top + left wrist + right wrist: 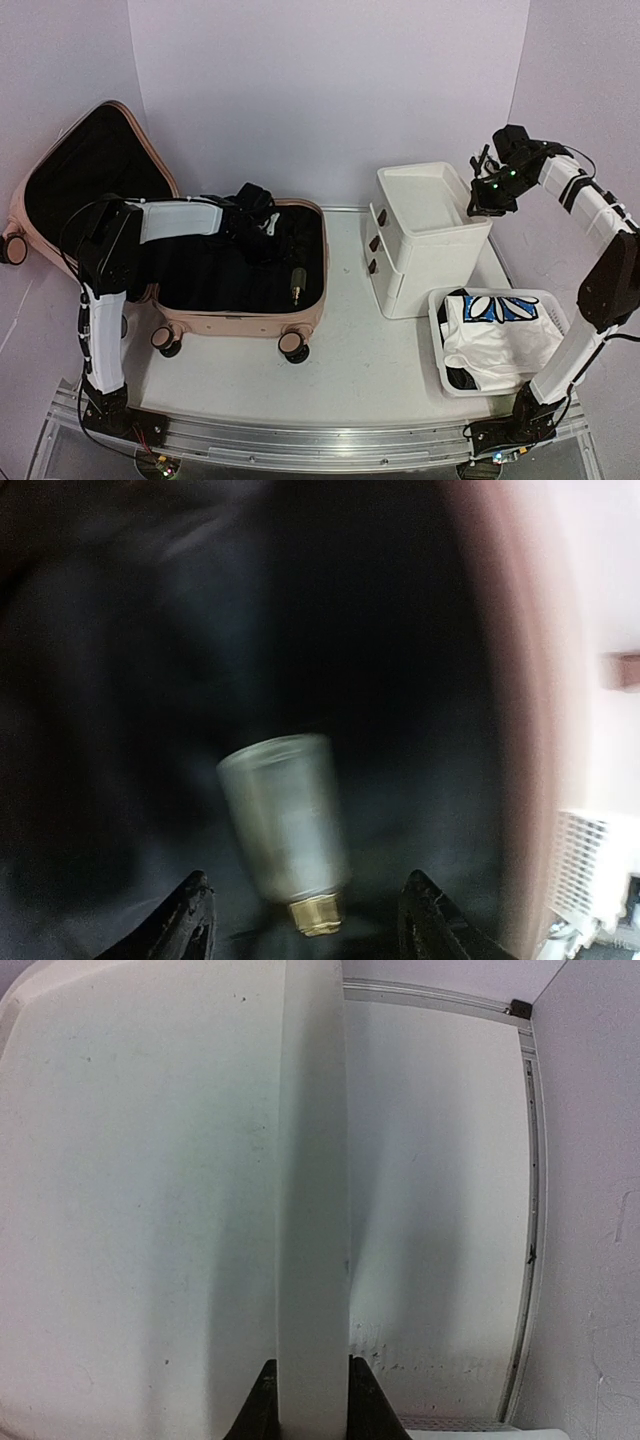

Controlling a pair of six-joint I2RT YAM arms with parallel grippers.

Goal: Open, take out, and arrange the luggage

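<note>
Robot lab test cell.
Plain lilac walls (330, 90) enclose the white bench (350, 340); an aluminium rail (300, 437) fronts the bench's near edge.

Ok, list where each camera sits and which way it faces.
Top external: above and behind the arms, looking down on the table; both arms, the open suitcase, drawer unit and basket show.
Left wrist: inside the suitcase, looking down at a blurred bottle; the open left gripper frames it.
Right wrist: over the drawer unit, looking down at an angle; the right gripper pinches its rim.
Shared: top and left wrist both see the bottle; top and right wrist both see the drawer unit.
</note>
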